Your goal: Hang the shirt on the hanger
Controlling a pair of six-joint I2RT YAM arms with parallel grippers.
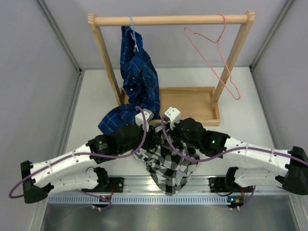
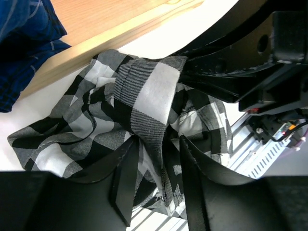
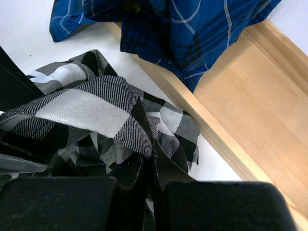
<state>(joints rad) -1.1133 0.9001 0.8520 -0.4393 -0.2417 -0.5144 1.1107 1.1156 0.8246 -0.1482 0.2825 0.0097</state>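
At near centre, the buffalo-check shirt [image 1: 168, 166] is clamped only by the right gripper [image 3: 148, 168], left gripper [image 2: 160, 147] parted, so it could be dropped.

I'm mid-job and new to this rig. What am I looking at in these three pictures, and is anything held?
Two robot arms are bolted at the near edge of a table. The overhead picture shows both of them. The left arm and the right arm reach into the checked shirt, which lies crumpled on the table. Behind it stands a wooden rack. A blue shirt hangs from it on the left, and the pink hanger hangs bare on the right. The other two pictures come from a camera on each wrist, looking along that arm's jaws. The right jaws are shut and seem to pinch a fold of the shirt. The left jaws stand apart with cloth between them.
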